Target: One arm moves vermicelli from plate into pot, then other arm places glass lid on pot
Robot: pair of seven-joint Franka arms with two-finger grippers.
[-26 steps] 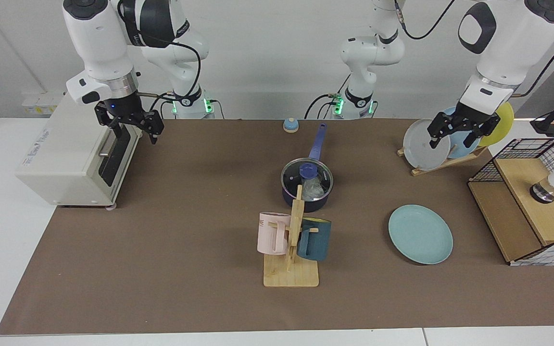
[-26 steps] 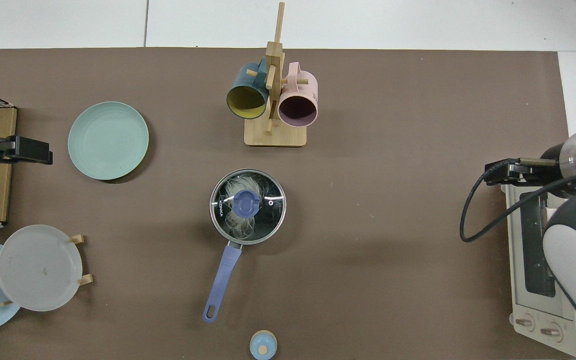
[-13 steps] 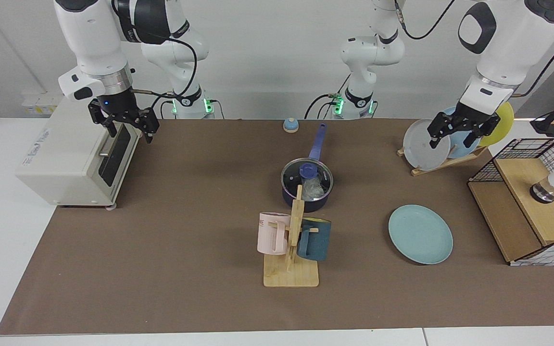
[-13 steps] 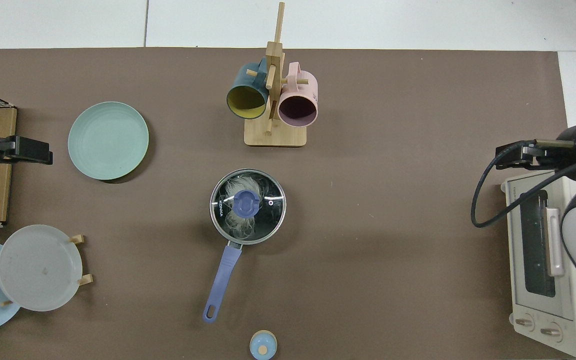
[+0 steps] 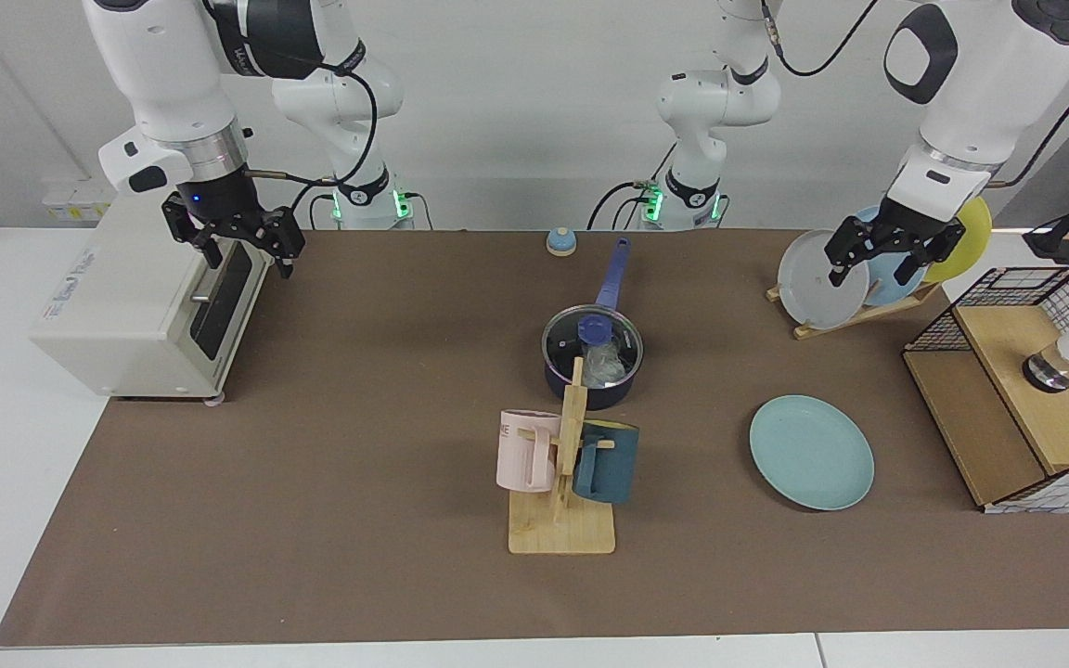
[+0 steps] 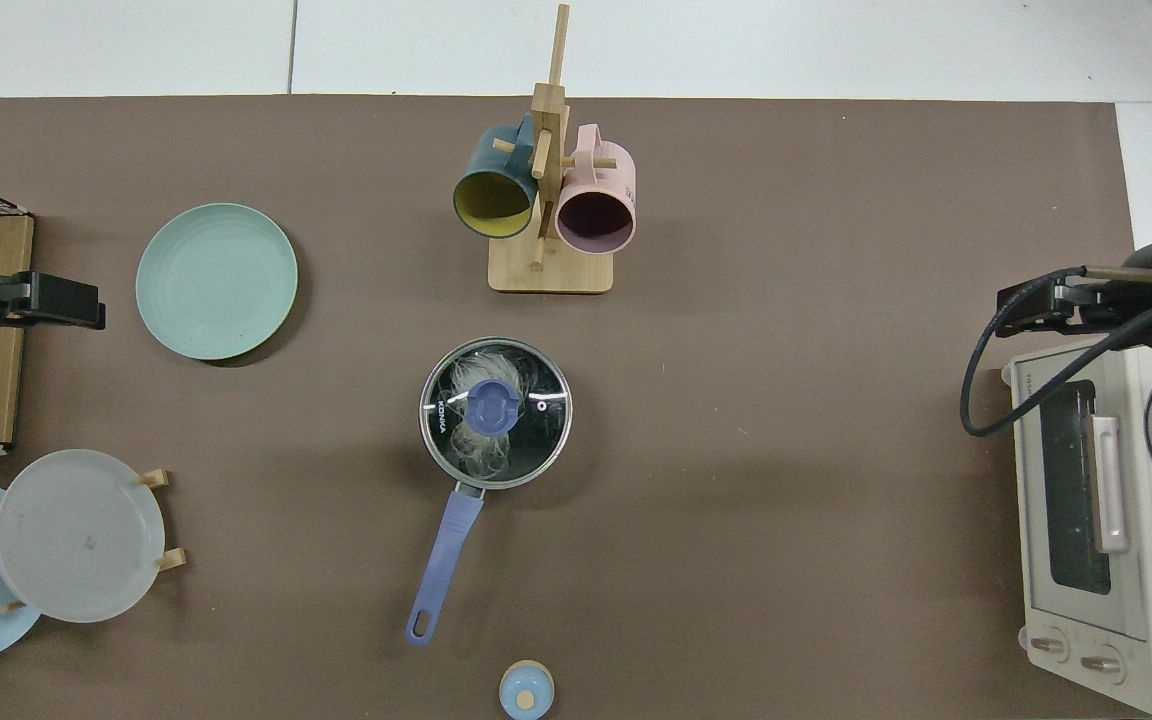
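Observation:
The dark navy pot (image 5: 614,397) (image 6: 443,562) stands mid-table, its blue-violet handle pointing toward the arm bases. On it sits the glass lid (image 5: 595,327) (image 6: 492,408) with its blue knob. Under the glass lies the white vermicelli (image 5: 603,364) (image 6: 483,453). The teal plate (image 5: 811,452) (image 6: 216,281) lies bare on the mat. My right gripper (image 5: 242,249) (image 6: 1031,308) hangs open and holds nothing, by the toaster oven's upper corner. Beside the plate rack, my left gripper (image 5: 876,267) (image 6: 54,303) waits open, with nothing between its fingers.
A wooden mug rack (image 5: 560,531) (image 6: 549,268) with a pink and a teal mug stands in front of the pot. A toaster oven (image 5: 126,306) (image 6: 1096,520), a rack of grey, light-blue and yellow plates (image 5: 817,278), a wire basket (image 5: 1017,390) and a small blue knob-like object (image 5: 560,241) ring the mat.
My right gripper has risen and moved a little toward the toaster oven and away from its own base. The left arm, pot, lid and plate have not moved.

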